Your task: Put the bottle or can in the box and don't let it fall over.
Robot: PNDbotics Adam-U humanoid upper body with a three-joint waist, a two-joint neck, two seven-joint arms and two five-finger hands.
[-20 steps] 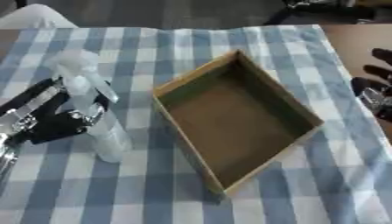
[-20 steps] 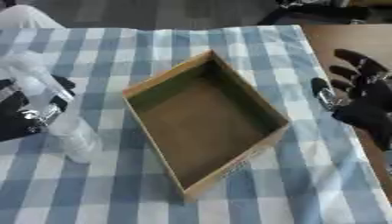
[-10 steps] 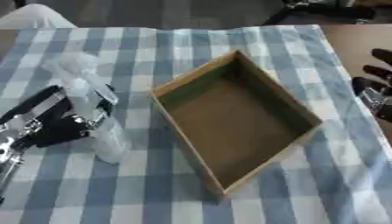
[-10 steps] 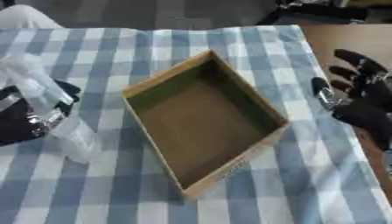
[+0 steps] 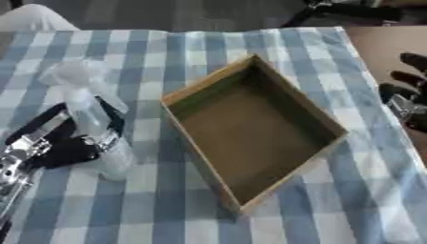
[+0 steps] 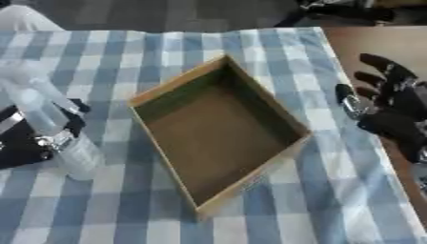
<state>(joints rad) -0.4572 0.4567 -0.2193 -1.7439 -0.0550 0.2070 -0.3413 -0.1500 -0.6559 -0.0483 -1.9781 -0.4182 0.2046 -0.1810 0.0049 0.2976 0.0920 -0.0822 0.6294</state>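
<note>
A clear plastic spray bottle (image 5: 96, 126) stands upright on the blue checked cloth, left of the box. My left hand (image 5: 52, 145) comes in from the lower left, and its black fingers are curled round the bottle's lower body. The open cardboard box (image 5: 250, 128) lies askew at the middle with nothing inside it. At the right edge my right hand (image 6: 392, 107) rests open, fingers pointing left, away from both box and bottle.
The blue and white checked tablecloth (image 5: 192, 47) covers the table. A bare brown strip (image 6: 359, 43) of tabletop shows at the right. Dark equipment (image 6: 342, 9) sits past the far edge, and something white (image 5: 29, 19) at the far left corner.
My left hand has come down a little at the bottle and stayed with it; the bottle still stands in about the same spot. The right hand has not moved.
</note>
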